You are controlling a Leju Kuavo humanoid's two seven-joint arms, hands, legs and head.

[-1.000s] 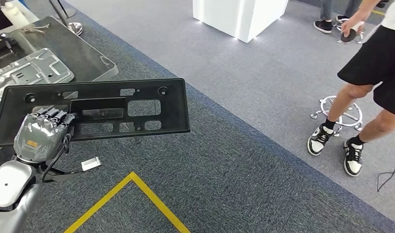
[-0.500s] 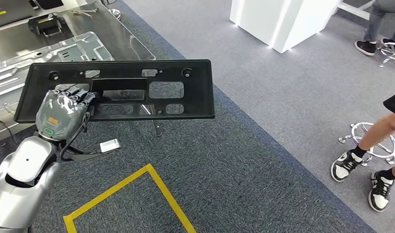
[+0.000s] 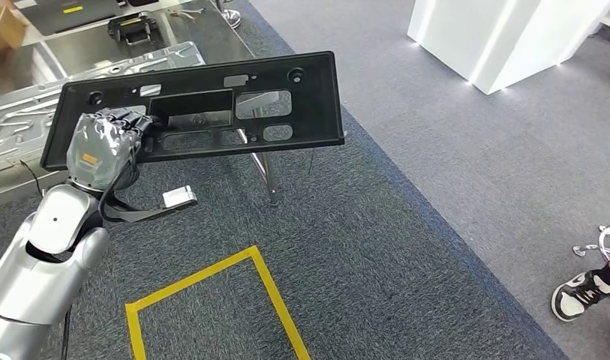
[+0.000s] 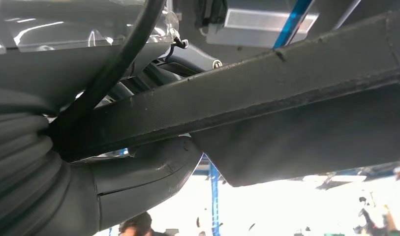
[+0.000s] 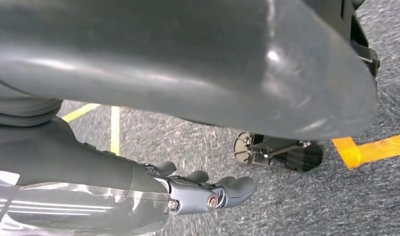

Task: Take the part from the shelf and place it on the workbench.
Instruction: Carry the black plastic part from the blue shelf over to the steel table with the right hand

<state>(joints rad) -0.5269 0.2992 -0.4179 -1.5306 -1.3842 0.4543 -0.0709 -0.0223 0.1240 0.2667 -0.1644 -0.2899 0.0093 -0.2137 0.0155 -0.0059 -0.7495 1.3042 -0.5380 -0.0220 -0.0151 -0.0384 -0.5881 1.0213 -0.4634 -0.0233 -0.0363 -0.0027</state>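
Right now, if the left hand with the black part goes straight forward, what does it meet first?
Probably the workbench: the left hand holds the black part already over its edge, near the silver stamped panel. Height above it is unclear.

No words, numbers or brand names can be read. The left robot hand (image 3: 103,152) carries a small orange label on its back, too small to make out, and a yellow strip on a dark object on the far tabletop (image 3: 54,52) is likewise illegible.
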